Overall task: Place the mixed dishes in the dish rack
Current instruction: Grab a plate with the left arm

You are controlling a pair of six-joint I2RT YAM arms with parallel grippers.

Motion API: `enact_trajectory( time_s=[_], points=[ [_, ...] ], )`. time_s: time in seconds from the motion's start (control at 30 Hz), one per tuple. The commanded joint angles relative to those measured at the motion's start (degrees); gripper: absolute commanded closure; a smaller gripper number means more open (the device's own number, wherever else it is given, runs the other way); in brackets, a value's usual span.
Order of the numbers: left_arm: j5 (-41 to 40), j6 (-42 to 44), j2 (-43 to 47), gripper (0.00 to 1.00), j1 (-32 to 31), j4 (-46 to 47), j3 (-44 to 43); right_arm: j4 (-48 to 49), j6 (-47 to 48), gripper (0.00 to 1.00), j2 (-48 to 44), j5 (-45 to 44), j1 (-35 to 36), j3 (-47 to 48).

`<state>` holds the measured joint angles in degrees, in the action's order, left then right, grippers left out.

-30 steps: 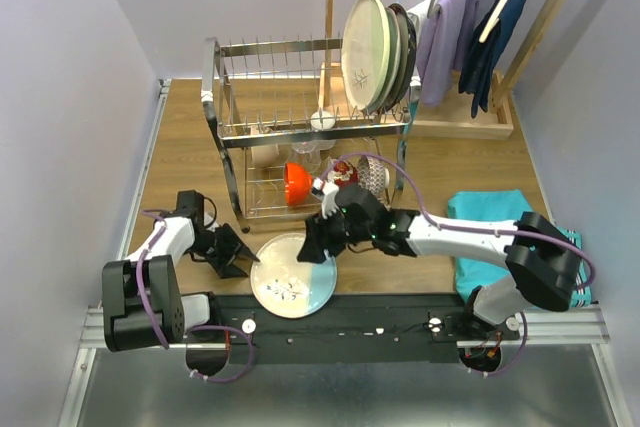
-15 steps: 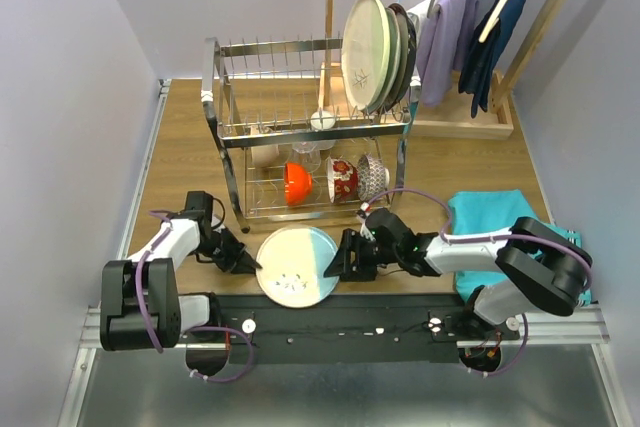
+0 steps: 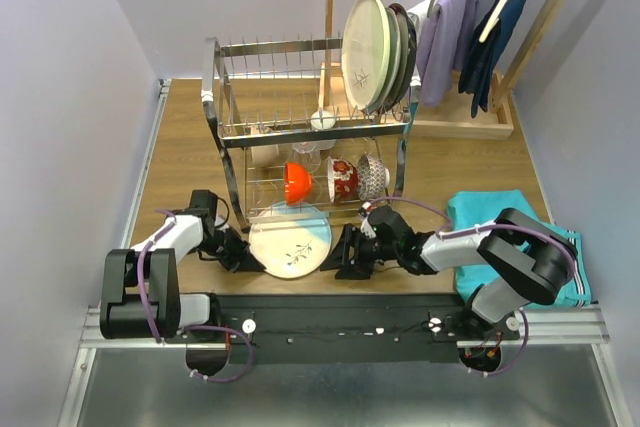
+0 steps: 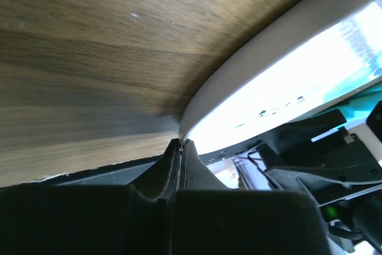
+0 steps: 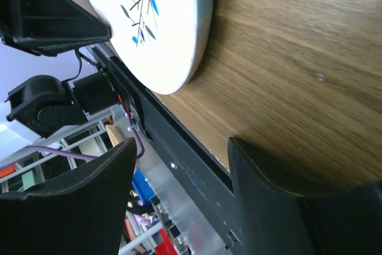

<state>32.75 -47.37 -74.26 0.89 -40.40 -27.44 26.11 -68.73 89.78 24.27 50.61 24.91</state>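
Observation:
A cream and light blue plate (image 3: 290,239) with a dark twig pattern lies in front of the dish rack (image 3: 225,137), a chrome two-tier wire rack. My left gripper (image 3: 245,259) is shut beside the plate's left rim; in the left wrist view its jaws (image 4: 180,143) are closed just short of the plate's thin edge (image 4: 286,70). Just right of the plate, my right gripper (image 3: 336,259) is open with nothing in it. In the right wrist view the plate (image 5: 161,22) lies ahead of this gripper (image 5: 182,147). Large plates (image 3: 375,52) stand on the upper tier. An orange bowl (image 3: 296,182), a red-patterned bowl (image 3: 342,179) and a blue-white bowl (image 3: 373,175) sit on the lower tier.
A teal cloth (image 3: 495,219) lies at the right. A wooden hanger stand (image 3: 470,112) with hung clothes is at the back right. A black rail (image 3: 340,322) runs along the near edge.
My left gripper has shut beside the plate's rim. The plate has shifted away from the near edge toward the rack. The right gripper has come off the plate and now sits at its right side.

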Motion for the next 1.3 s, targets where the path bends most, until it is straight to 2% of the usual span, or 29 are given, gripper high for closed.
enact_trajectory(
  time_s=[0.0,0.2,0.27,0.37,0.43,0.47,0.5,0.53,0.57,0.63,0.73,0.9,1.07,1.27],
  points=[
    [-6.8,4.7,-1.2,1.00,-0.7,-7.7,-1.0,-10.8,1.0,0.29,1.8,-7.3,-5.9,-0.7],
    [-8.9,7.6,0.3,1.00,-2.5,-15.6,-4.4,-12.3,2.4,0.29,0.8,-9.9,-8.6,1.5],
    [-9.6,10.9,0.7,1.00,-2.5,-18.5,-6.9,-12.9,2.8,0.29,1.2,-11.3,-9.3,2.5],
    [-5.9,16.3,-1.5,1.00,-2.5,-21.5,-9.5,-13.5,3.6,0.29,2.2,-14.8,-9.5,4.4],
    [-6.1,16.5,-1.8,1.00,-2.2,-23.6,-12.0,-12.2,4.1,0.29,2.7,-16.0,-9.5,4.8],
    [-7.6,16.8,-0.7,0.89,-1.8,-23.8,-13.2,-11.6,4.3,0.29,2.9,-16.5,-9.5,5.1],
    [-9.5,17.0,1.6,0.72,-1.4,-23.7,-14.3,-10.8,4.6,0.29,3.1,-16.6,-9.5,5.3],
    [-11.6,17.2,2.4,0.43,-1.4,-23.8,-15.3,-10.6,5.5,0.29,3.2,-16.5,-9.5,5.6],
    [-11.9,17.4,2.6,0.37,-1.3,-24.2,-16.2,-10.6,5.8,0.29,3.2,-16.6,-9.4,5.9],
    [-13.3,17.7,3.2,0.31,-1.3,-24.5,-16.6,-11.7,6.2,0.29,3.6,-17.3,-9.6,6.7],
    [-14.4,18.0,3.0,0.30,2.3,-23.8,-16.2,-12.4,6.2,0.29,4.4,-18.2,-9.6,7.8],
    [-14.7,17.7,-0.3,0.31,9.5,-14.2,-14.8,-10.6,6.8,0.29,6.0,-20.7,-9.7,9.6],
    [-13.2,16.0,-5.4,0.35,10.0,-4.1,-14.5,-10.6,7.4,0.29,7.8,-24.6,-10.4,11.7],
    [-11.2,13.1,-8.9,0.37,9.0,2.0,-10.1,-9.1,5.2,0.29,8.7,-26.8,-10.6,11.3]
  ],
)
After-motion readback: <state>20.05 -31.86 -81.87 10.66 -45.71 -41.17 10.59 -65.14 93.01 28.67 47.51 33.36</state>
